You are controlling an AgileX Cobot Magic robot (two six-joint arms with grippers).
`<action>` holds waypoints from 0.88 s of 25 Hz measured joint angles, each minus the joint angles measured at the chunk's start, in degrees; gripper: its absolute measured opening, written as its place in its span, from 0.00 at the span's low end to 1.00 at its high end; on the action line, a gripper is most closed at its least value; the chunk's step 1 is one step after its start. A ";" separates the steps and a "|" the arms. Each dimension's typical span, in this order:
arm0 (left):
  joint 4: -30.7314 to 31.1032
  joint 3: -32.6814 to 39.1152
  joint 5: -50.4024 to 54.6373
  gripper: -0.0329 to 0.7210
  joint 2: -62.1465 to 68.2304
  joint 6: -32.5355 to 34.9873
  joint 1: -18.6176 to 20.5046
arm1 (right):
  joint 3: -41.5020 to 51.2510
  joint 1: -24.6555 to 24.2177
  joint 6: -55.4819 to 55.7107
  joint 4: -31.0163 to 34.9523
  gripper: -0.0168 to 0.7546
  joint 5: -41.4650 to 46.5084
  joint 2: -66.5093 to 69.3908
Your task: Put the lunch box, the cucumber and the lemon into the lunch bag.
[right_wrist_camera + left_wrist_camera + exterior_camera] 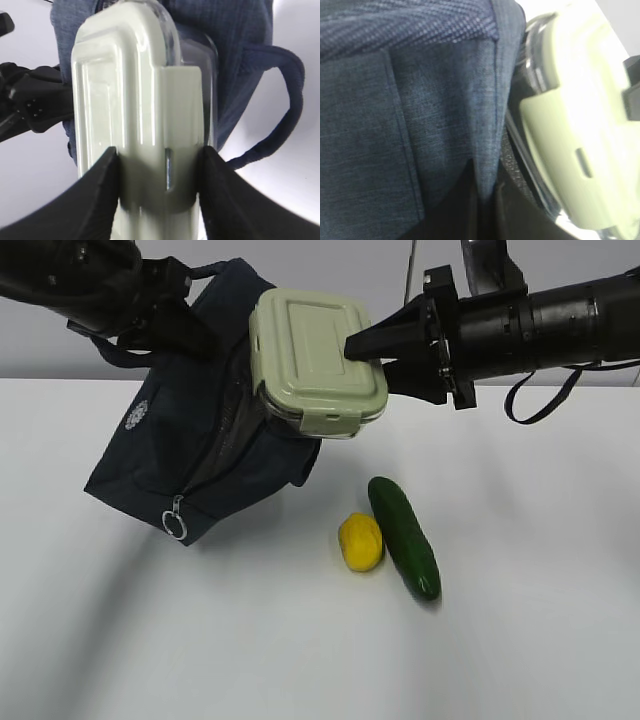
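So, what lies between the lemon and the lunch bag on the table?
Only bare white table, seen in the exterior view, separates the lemon from the lunch bag.

1. The right arm reaches in from the right side, held up above the table.
2. The right gripper [372,352] has its two black fingers [100,195] squeezed tight on the lunch box [318,360].
3. The left arm comes in from the top left corner.
4. Its gripper is shut on the top edge of the lunch bag [190,450].
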 joint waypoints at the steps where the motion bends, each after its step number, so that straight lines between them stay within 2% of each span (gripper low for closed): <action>1: -0.04 0.00 0.00 0.03 0.00 0.00 0.00 | 0.00 0.00 0.00 -0.75 0.48 -0.28 0.00; 15: -2.68 0.00 0.34 0.03 0.00 0.00 -0.04 | 0.00 0.00 0.00 -4.46 0.48 -4.01 0.00; 22: -2.91 0.00 0.44 0.03 0.24 0.00 -2.68 | 0.00 0.79 0.00 -4.57 0.48 -4.44 0.00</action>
